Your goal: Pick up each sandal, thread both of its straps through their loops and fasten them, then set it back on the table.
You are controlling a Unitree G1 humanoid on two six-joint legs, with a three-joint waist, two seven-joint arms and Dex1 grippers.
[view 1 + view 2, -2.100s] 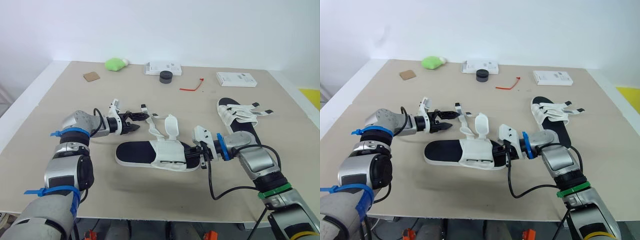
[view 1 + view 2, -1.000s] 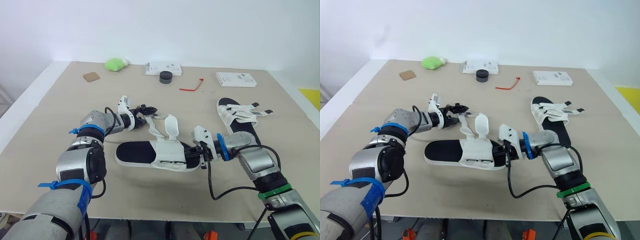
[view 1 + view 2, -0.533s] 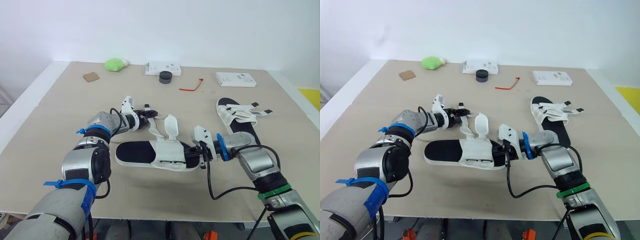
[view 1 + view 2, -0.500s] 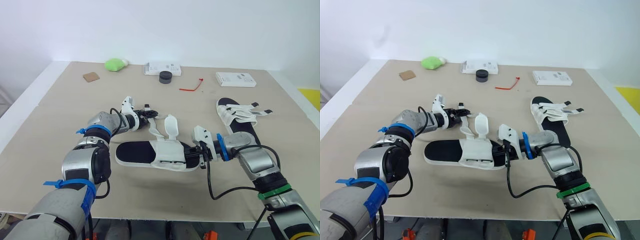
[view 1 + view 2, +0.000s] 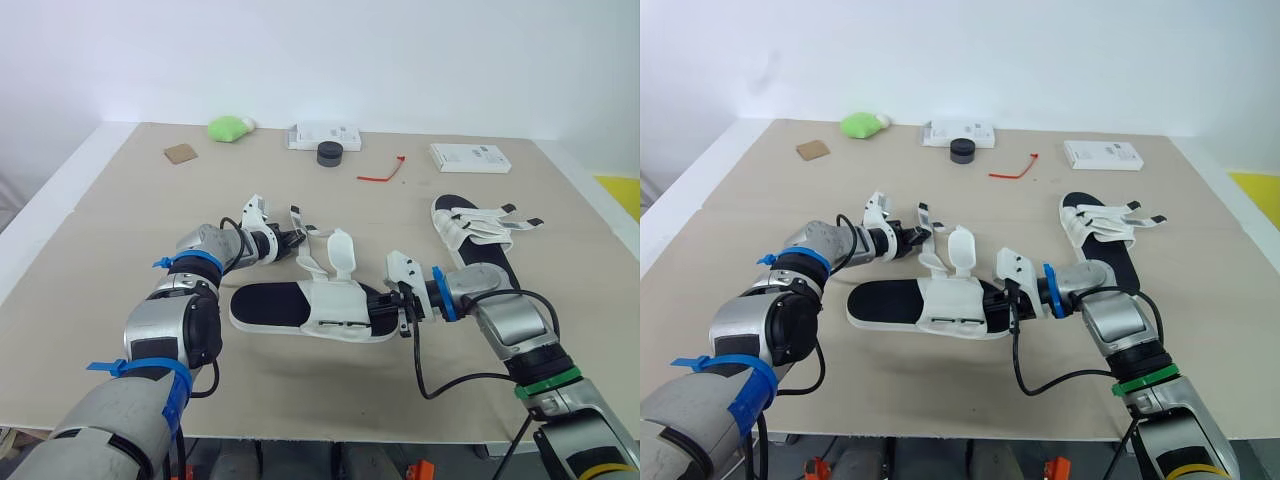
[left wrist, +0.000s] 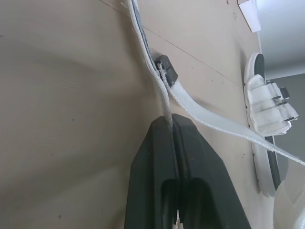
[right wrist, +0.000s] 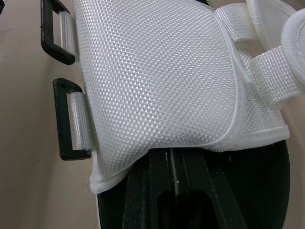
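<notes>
Above the table [image 5: 120,200], left gripper [image 5: 288,238] has closed on strap [image 5: 301,225]; right gripper [image 5: 384,303] clamps sandal [image 5: 265,305].

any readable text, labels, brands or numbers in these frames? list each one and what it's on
No text here can be read.
centre white box, far side of the table: dark print on top, too small to read.
right white box: faint marks on top, too small to read.
near sandal and far sandal: no brand, label or number shows.
</notes>
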